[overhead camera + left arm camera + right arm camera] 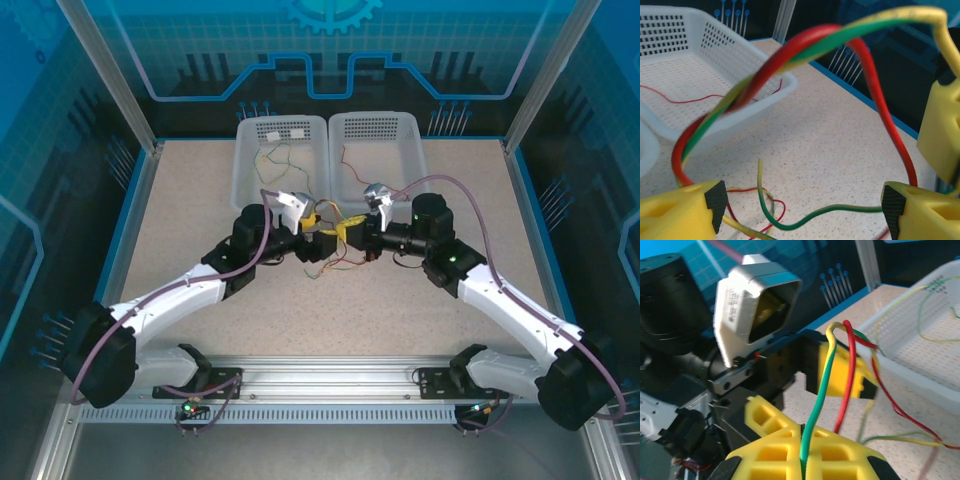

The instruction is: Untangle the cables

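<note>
Yellow left hand: fingers spread wide, gripping nothing; twisted cables arch across gap above bench. Then right hand: clamped on green strand, red running just behind. Risk: pulling apart now could tighten red-green-yellow twist, or strand slips loose, snags on left fingers.

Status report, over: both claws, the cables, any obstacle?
Left claw open. Right claw shut on thin green cable, twisted together with red and yellow. Two white perforated plastic baskets behind, not obstructing.
</note>
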